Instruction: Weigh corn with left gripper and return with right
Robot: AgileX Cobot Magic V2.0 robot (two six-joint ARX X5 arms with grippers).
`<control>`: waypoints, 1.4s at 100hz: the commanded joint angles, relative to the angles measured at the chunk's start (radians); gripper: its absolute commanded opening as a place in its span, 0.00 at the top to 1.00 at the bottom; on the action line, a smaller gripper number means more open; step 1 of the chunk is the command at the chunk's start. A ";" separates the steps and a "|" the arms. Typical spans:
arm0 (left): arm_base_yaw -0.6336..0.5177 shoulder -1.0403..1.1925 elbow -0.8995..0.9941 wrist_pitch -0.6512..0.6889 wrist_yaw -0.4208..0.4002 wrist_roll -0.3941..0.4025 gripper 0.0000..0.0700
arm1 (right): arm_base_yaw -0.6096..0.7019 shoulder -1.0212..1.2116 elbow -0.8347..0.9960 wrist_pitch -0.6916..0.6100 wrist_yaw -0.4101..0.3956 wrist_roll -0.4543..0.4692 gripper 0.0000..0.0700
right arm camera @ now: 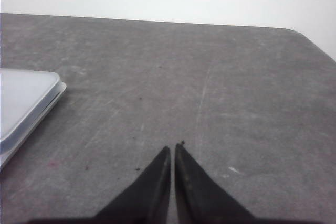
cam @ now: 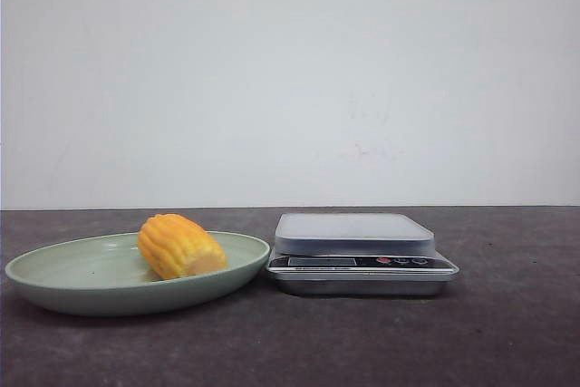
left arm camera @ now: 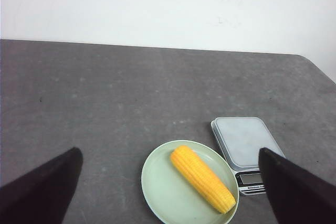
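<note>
Corn (cam: 180,245) lies on the pale green plate (cam: 54,271) at lower left of the front view, just beside the digital kitchen scale (cam: 361,251), whose platform is bare. Weighing looks unstarted. The left gripper (left arm camera: 168,182) hovers spread wide above; the right gripper (right arm camera: 172,156) is pinched closed, holding nothing. Dark grey speckled bench (cam: 507,314), plain white wall (cam: 290,70).

Left gripper (left arm camera: 168,192): two matte black, broad wedge fingers (left arm camera: 42,190). Right gripper (right arm camera: 172,153): two slim, pointed, triangular black fingers (right arm camera: 149,187).
</note>
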 commanded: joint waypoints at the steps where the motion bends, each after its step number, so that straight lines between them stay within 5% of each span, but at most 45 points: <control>1: -0.007 0.006 0.012 0.011 0.001 0.011 0.00 | 0.000 -0.001 -0.003 -0.004 -0.003 0.008 0.99; 92: -0.007 0.006 0.013 0.011 0.001 0.011 0.00 | 0.002 -0.001 -0.003 0.018 0.000 0.008 0.99; 112: 0.035 -0.016 0.012 0.022 0.001 0.129 0.00 | 0.002 -0.001 -0.003 0.018 0.000 0.008 0.99; 123: 0.109 -0.061 -0.011 0.158 0.040 0.132 0.00 | 0.002 -0.001 -0.003 0.018 0.000 0.008 0.99; 140: 0.205 -0.241 -0.286 0.597 0.195 0.266 0.00 | 0.002 -0.001 -0.003 0.018 0.000 0.008 0.99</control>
